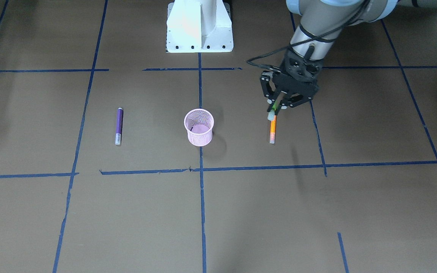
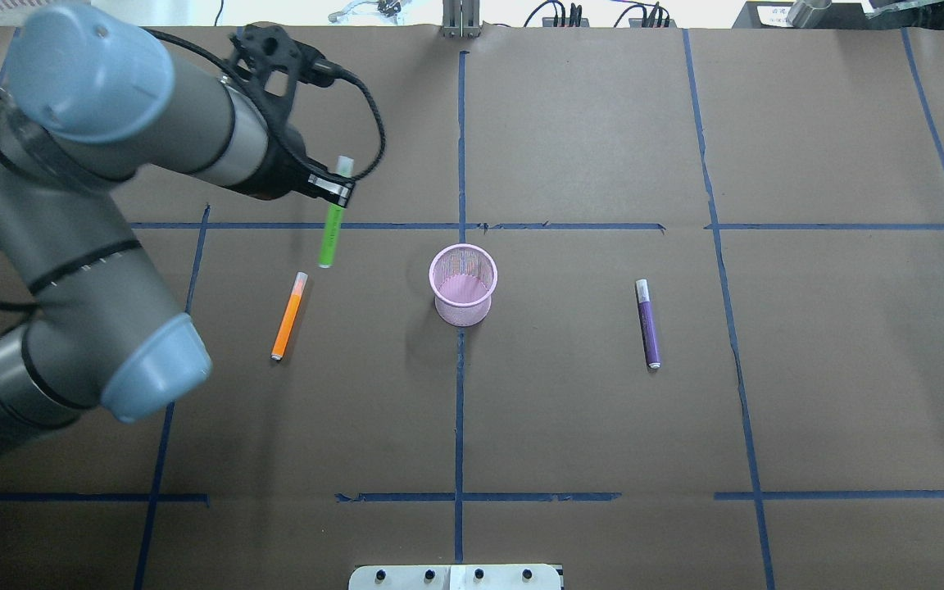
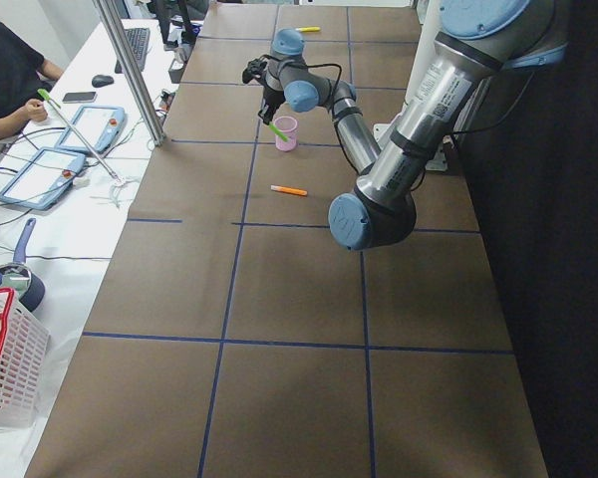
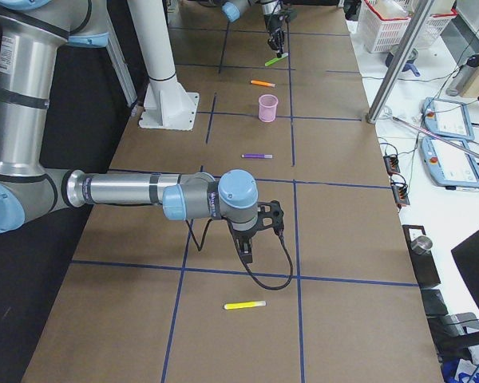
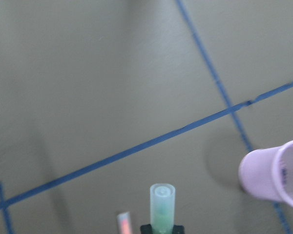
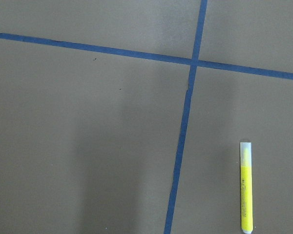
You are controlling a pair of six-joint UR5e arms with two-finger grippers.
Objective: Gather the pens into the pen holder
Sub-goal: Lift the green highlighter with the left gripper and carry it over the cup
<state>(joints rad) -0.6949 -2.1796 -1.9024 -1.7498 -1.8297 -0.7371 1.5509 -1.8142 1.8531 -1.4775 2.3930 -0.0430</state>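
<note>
Green pen [image 5: 162, 209], pale cap, clenched in left tool [image 1: 277, 104], held above desk [image 2: 570, 410] near pink mesh cup [image 2: 462, 310]. Orange pen [image 2: 288, 316], purple pen [image 2: 647, 324], yellow pen [image 6: 246, 187] lie flat. Right tool [image 4: 247, 243]: empty, cannot tell if open or shut.

Pen holder [image 2: 462, 310] stands alone at mid-table [image 2: 570, 410], mouth open upward, bare paper on every side. Left gripper [image 2: 333, 190], clamped on the green pen [image 2: 330, 233], hangs above the surface to the holder's left, with an open stretch between them. Orange pen [image 2: 288, 315] lies flat near that gripper, a low obstacle. Purple pen [image 2: 648, 324] lies well apart on the holder's right. Yellow pen [image 4: 245, 305] lies near the right gripper [image 4: 245, 243], open paper around it.
</note>
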